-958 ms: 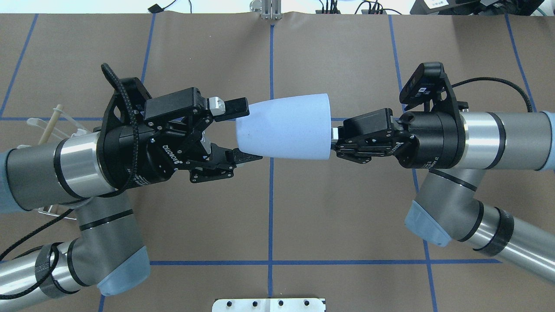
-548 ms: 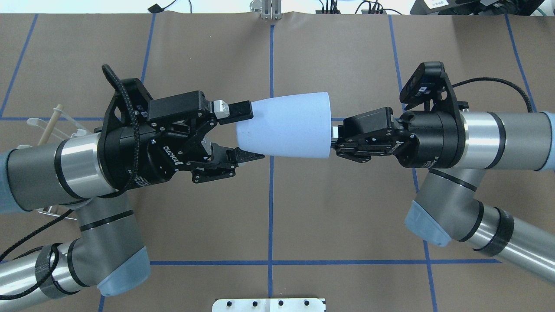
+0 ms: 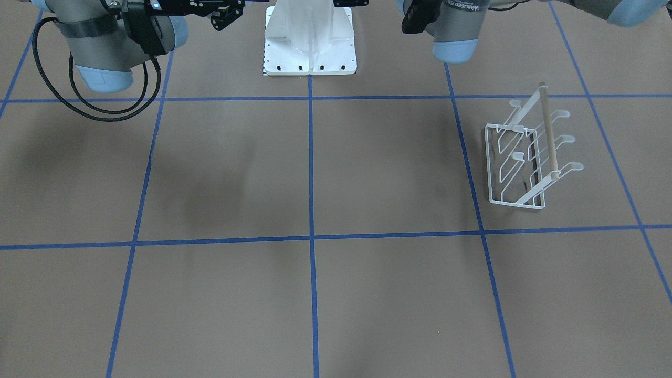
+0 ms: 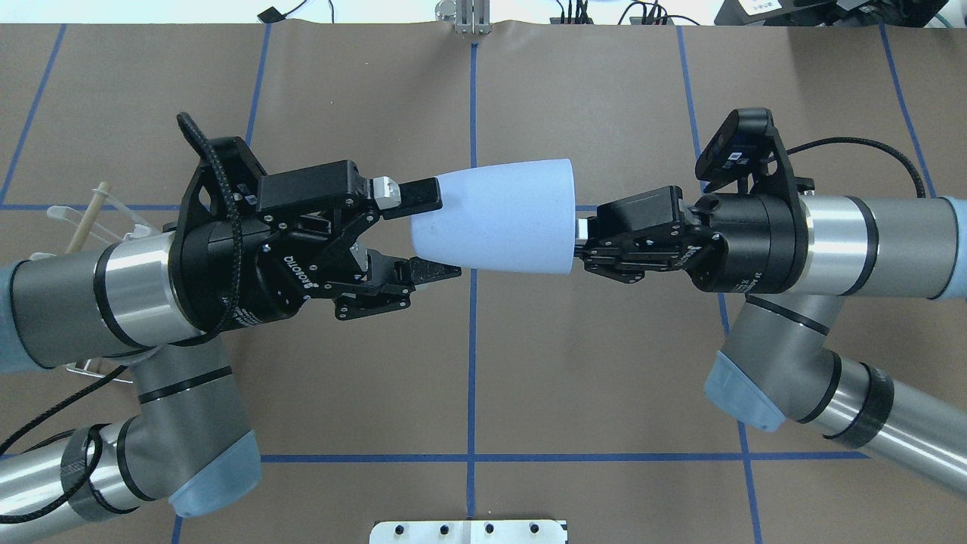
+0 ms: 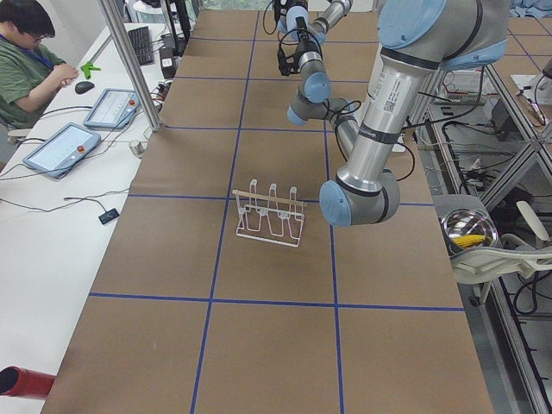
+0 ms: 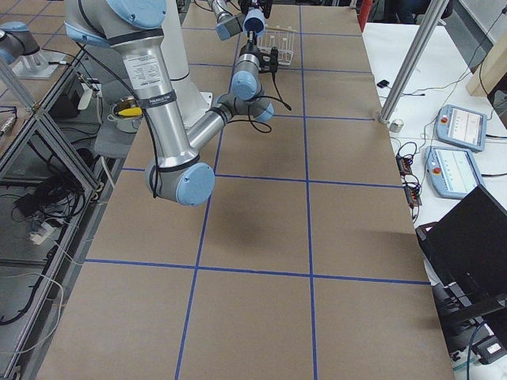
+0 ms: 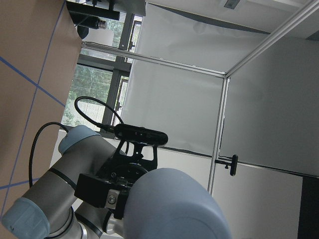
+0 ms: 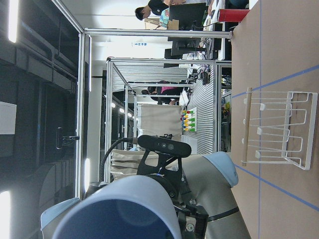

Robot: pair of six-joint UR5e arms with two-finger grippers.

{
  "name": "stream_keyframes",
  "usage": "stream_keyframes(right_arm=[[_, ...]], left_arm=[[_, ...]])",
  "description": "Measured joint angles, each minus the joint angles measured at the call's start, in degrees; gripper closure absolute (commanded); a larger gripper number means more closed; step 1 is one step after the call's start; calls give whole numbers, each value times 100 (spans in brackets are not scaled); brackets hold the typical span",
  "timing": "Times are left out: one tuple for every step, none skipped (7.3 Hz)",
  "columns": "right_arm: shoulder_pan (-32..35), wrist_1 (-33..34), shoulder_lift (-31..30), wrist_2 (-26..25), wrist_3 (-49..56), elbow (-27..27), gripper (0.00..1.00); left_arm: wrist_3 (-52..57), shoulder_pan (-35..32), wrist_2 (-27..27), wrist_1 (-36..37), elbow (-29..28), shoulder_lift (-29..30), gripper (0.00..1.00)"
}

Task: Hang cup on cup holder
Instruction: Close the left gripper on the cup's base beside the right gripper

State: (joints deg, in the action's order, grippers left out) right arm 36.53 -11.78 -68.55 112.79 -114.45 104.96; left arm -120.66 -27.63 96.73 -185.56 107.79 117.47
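The cup (image 4: 495,219) lies on its side in the air above the middle of the table (image 4: 604,363). Its wide mouth faces the right gripper (image 4: 580,240), which pinches the rim, and its narrow base sits between the fingers of the left gripper (image 4: 447,233), which are still closing on its two sides. Farther off, on the robot's left and well apart from the cup, the rack (image 3: 549,137) stands on the table, partly hidden beneath the left arm in the overhead view.

Bright, even overhead light leaves only soft, faint shadows on the brown table (image 3: 394,294), while daylight glows through a window (image 7: 94,94) in the left wrist view.
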Motion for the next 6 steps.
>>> stream_keyframes(right_arm=[[-39,-4,-4,-78,-10,0,0],[-152,1,0,-228,-24,8,0],[-246,-24,-16,-347,-30,22,0],[-289,-69,-42,-398,-32,34,0],[-297,-108,-62,-416,-33,38,0],[-294,-123,-80,-422,-35,43,0]], left_arm=[[-26,18,13,-2,22,-12,100],[-39,55,27,13,45,-11,100],[-43,65,36,26,63,-26,100],[-44,69,44,59,99,-44,100],[-45,72,57,116,150,-65,100],[-45,72,146,159,185,-79,100]])
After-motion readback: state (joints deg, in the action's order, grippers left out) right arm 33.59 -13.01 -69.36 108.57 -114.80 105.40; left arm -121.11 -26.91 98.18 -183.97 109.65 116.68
